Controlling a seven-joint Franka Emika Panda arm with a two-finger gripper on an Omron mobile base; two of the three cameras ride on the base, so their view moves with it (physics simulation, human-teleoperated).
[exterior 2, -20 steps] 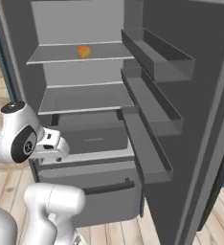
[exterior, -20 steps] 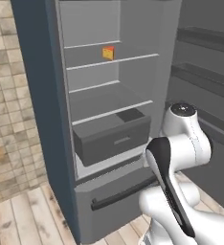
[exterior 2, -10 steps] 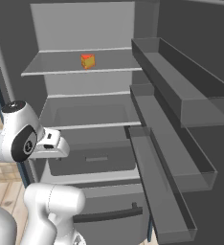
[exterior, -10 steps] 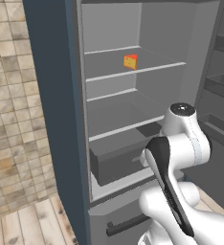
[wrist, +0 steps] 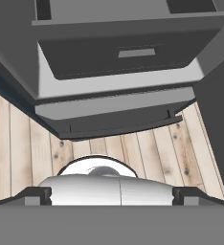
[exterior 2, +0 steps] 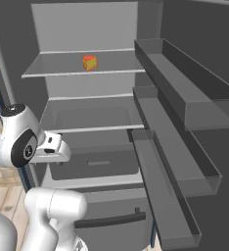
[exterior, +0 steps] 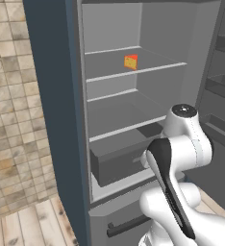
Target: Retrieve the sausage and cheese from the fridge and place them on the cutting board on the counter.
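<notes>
You've got the fridge (exterior: 52, 120) open in front, w/ tiled wall at far left and wood plank floor below. Cheese (exterior: 131, 62) sits on an upper shelf (exterior 2: 62, 66), toward its middle, nothing else on it. The claw (wrist: 112, 194) sits low by the drawer (exterior 2: 94, 164), aimed down at the floor, fingers wide apart, holding nothing. So cheese lies well above and further in than the claw; you'd need to lift and tilt up. Sausage: can't spot it. Door bins (exterior 2: 185, 93) on the right.

Open shelf space around cheese (exterior: 131, 62)
</notes>
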